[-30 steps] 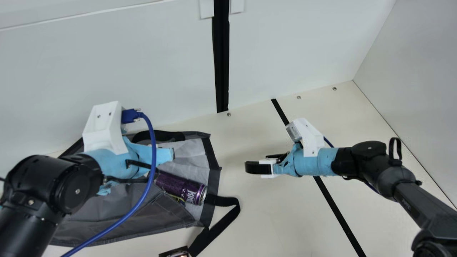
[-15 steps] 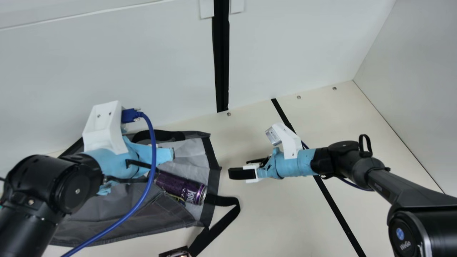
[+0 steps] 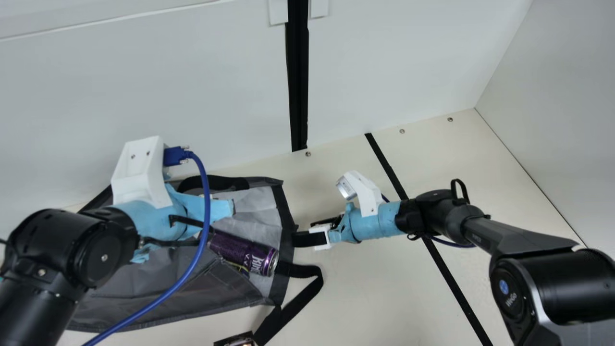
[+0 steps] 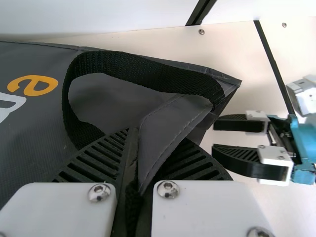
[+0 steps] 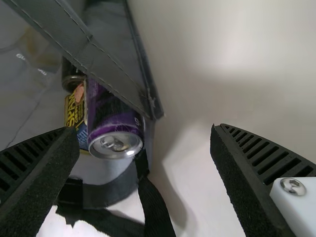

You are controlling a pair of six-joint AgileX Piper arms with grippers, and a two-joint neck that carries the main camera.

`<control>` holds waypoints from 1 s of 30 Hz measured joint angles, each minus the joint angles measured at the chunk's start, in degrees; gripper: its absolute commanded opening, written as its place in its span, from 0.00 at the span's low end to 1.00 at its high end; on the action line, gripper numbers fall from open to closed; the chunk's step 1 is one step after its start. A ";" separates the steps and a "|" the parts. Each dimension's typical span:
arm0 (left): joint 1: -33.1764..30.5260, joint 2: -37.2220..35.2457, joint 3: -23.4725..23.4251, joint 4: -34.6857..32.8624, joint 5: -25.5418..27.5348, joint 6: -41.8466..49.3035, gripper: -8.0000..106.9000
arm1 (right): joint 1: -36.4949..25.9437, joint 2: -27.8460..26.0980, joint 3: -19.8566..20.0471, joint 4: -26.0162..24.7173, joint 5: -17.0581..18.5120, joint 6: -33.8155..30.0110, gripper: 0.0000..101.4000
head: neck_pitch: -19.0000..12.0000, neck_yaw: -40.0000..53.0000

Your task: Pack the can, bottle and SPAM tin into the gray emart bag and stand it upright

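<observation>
With the left gripper [image 3: 211, 209], clamped together on smooth, folded fabric of the gray emart bag [image 3: 211, 288]; with the right gripper [image 3: 302, 231], spread apart, ribbed and black, near its dark-bound edge. Lying inside the bag a glossy purple, cylindrical can [image 3: 238, 251] beside the yellow-and-blue SPAM tin [image 5: 73, 114]. Bent over the bag from the left, stretched toward it from the right.

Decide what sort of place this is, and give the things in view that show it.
Probably a robotics lab or test booth: a black jointed arm on each side, plain pale walls, and a cream table holding a gray bag.
</observation>
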 measured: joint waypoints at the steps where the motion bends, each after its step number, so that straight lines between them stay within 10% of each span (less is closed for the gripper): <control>1: 0.00 0.00 0.00 0.00 0.00 0.00 0.00 | 0.41 0.57 -0.41 0.44 0.13 -0.15 0.94 | 0.09 0.00; 21: 0.00 0.00 0.00 0.00 0.00 0.00 0.00 | 7.21 10.34 -9.31 4.97 2.14 -0.03 0.94 | 0.09 0.00; 30: 0.00 0.00 0.00 0.00 0.00 0.00 0.00 | 9.54 11.74 -9.68 5.51 1.72 1.36 0.34 | 0.09 0.00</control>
